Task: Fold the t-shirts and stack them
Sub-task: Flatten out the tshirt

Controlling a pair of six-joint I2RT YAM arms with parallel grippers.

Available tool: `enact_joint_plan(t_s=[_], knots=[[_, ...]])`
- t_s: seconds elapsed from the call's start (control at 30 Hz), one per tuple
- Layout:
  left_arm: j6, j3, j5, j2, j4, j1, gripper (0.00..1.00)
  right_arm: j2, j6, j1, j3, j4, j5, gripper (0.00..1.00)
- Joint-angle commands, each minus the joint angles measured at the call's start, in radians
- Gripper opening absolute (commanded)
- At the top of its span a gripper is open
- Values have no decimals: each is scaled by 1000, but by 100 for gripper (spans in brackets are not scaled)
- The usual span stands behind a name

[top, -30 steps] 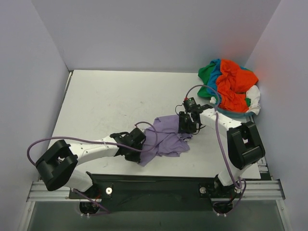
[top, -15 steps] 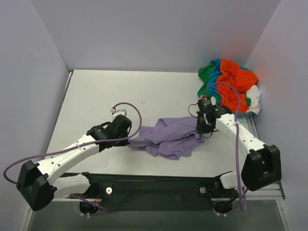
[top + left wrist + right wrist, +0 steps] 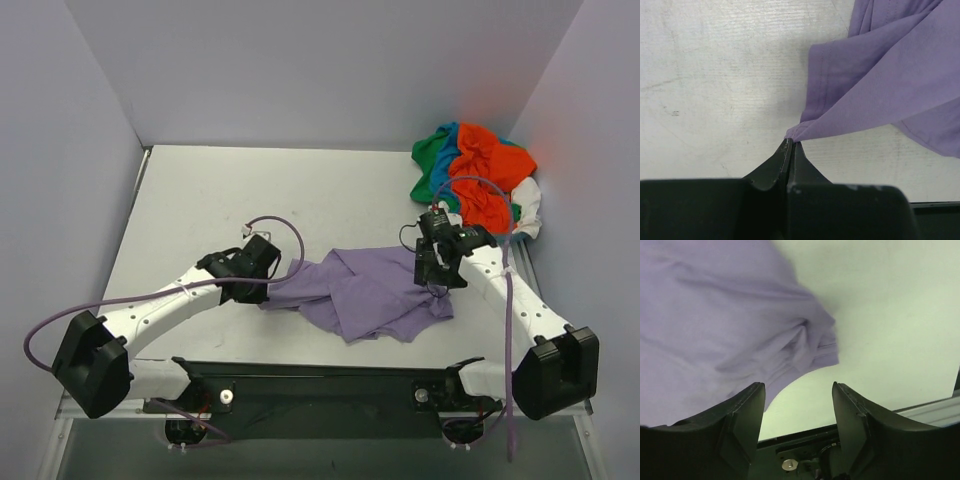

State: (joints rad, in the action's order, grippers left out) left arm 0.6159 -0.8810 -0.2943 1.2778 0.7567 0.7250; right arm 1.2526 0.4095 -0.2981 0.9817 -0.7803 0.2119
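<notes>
The lavender-purple t-shirt (image 3: 365, 292) lies rumpled on the table near the front middle. My left gripper (image 3: 262, 292) is shut on its left edge; in the left wrist view the closed fingertips (image 3: 790, 145) pinch a corner of the purple cloth (image 3: 880, 95). My right gripper (image 3: 432, 278) is open and empty above the shirt's right part; in the right wrist view the shirt (image 3: 715, 325) lies under and beyond the spread fingers (image 3: 747, 405). The orange-red (image 3: 480, 180), green (image 3: 432, 155), teal-blue and white (image 3: 528, 205) shirts are heaped at the back right.
White walls close in the table on the left, back and right. The heap of shirts (image 3: 478, 185) fills the back right corner. The black front rail (image 3: 320, 385) runs between the arm bases.
My right gripper has let go of the purple shirt and opened; the shirt's right part has dropped and spread toward the front right. My left gripper moved up, back and slightly left, still holding the cloth.
</notes>
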Motion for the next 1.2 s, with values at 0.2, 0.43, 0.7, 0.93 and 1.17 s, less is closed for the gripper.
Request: enact_joint_plan(t_s=[0.2,0.43,0.7,0.93,1.17], knots=[[-35,-72,50,58,-57,-45,0,22,-100,-248,63,93,-357,58],[-48,-81,95,78,-85,-67,0,227,-64,-427,138,228,-293,61],[-59,-62,127,74,-103,-81,0,425,-116,-455,270,306,-259,61],[-59,-55,142,75,-112,-90,0,528,-127,-469,313,335,-286,58],[-68,-61,142,75,-100,-95,0,591,-136,-472,310,345,-269,52]])
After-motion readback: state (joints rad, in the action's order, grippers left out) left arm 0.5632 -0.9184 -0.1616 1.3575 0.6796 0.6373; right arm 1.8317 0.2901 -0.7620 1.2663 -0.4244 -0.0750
